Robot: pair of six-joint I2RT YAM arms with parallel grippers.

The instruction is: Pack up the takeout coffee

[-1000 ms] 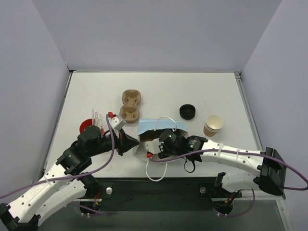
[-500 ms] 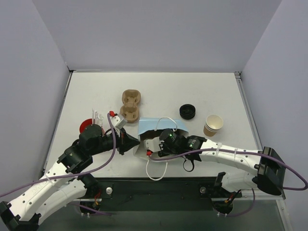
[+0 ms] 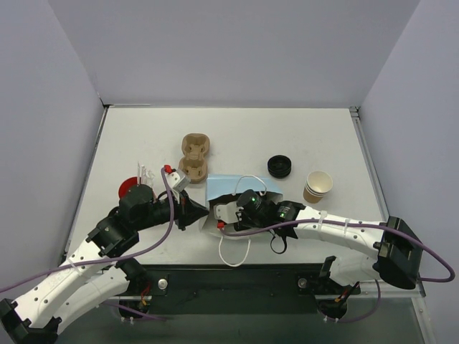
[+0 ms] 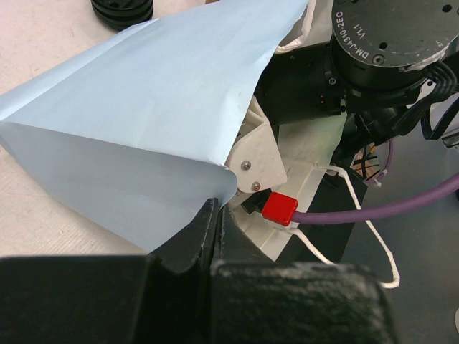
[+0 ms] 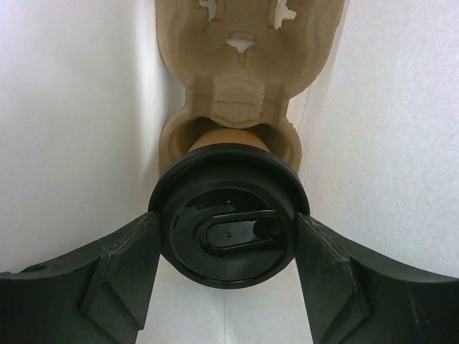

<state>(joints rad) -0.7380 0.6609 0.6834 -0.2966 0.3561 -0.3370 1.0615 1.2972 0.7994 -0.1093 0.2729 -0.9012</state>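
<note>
The light blue paper bag (image 3: pixel 240 185) stands upright mid-table, with its mouth open upward. My left gripper (image 3: pixel 203 212) is shut on the edge of the bag's mouth (image 4: pixel 217 208). My right arm reaches into the bag, so its fingers are hidden from the top view. In the right wrist view my right gripper (image 5: pixel 226 244) is shut on the black lid (image 5: pixel 226 229) of the brown kraft cup (image 5: pixel 229 137). That cup stands in the near hole of a tan pulp tray (image 5: pixel 244 43) inside the bag. The red cup (image 3: pixel 131 188) sits left of my left arm, partly hidden.
A second, empty pulp tray (image 3: pixel 193 156) lies beyond the bag. A stack of black lids (image 3: pixel 280 166) and a stack of kraft cups (image 3: pixel 318 185) stand to the right. The bag's white handle (image 3: pixel 233 254) trails toward the table's near edge.
My right wrist has moved slightly left, deeper into the bag. My left gripper still holds the bag's edge and has hardly moved.
</note>
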